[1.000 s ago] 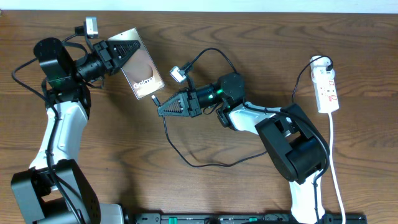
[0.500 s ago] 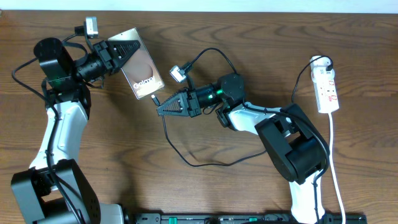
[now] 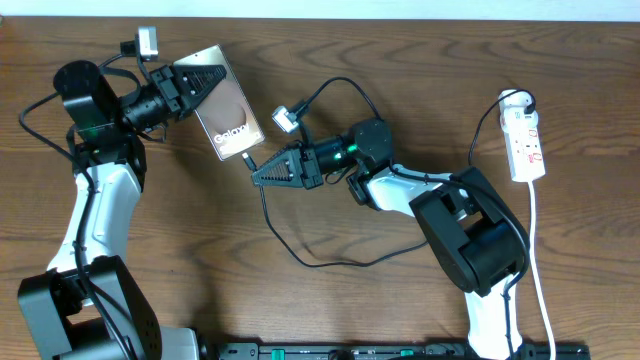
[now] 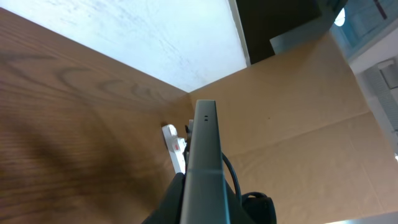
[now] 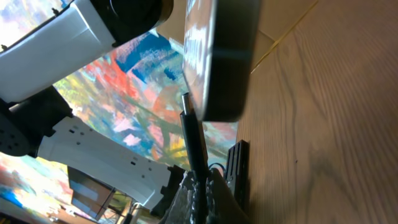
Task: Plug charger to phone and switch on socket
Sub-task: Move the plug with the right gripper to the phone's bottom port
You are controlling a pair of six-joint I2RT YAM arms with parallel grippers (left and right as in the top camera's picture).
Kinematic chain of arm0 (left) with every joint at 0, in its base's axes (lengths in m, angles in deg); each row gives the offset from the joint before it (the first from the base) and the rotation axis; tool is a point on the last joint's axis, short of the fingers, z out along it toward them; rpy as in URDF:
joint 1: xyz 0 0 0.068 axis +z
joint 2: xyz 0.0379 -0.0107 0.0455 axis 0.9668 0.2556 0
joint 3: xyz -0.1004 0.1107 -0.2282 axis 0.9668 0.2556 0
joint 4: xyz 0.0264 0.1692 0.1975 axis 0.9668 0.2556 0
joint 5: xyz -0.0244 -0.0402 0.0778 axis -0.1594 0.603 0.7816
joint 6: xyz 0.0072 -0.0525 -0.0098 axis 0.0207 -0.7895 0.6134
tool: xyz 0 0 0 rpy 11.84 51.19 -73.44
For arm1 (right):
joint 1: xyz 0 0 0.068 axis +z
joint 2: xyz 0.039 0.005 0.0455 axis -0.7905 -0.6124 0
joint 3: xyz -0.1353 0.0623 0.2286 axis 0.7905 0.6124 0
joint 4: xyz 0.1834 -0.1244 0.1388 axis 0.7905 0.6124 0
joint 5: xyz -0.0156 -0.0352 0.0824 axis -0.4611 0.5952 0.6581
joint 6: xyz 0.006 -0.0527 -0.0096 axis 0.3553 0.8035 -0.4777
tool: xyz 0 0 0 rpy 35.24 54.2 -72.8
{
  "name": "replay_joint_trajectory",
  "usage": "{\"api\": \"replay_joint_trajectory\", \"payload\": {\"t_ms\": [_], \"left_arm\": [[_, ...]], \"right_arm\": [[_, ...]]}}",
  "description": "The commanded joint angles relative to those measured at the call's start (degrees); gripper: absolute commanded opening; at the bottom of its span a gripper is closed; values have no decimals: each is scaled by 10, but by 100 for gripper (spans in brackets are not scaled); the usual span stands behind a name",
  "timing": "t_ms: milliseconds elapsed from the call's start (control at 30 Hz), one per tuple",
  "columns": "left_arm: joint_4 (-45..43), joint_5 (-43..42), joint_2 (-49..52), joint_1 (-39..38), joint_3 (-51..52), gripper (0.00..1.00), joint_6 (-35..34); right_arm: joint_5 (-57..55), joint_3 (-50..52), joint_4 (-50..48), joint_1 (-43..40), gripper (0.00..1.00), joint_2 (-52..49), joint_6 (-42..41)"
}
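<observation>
Right tool tight around charger tip, left tool around phone, port contact unclear.

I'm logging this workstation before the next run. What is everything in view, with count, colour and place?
table: one, brown wood, under everything.
phone: one, glossy reflective face with white label, upper left, held by the left gripper.
charger: one, thin black cable, looping across the middle; plug tip beside the phone's lower end.
socket: one, white strip with red marks, far right.
left gripper: one, black, shut on the phone.
right gripper: one, black, centre, shut on the charger.
</observation>
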Motion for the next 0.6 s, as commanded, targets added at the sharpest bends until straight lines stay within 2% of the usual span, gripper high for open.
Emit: {"api": "replay_joint_trajectory", "payload": {"t_ms": [0,567], "left_arm": [[-7,-24,-3,1,-4,7,-5],[-7,-25,-3,-18,-4,7,-17]], "right_arm": [[-9,-9,-2,-7,1,2,-3],[-11,-9,-2,-7,1,2,-3]]}}
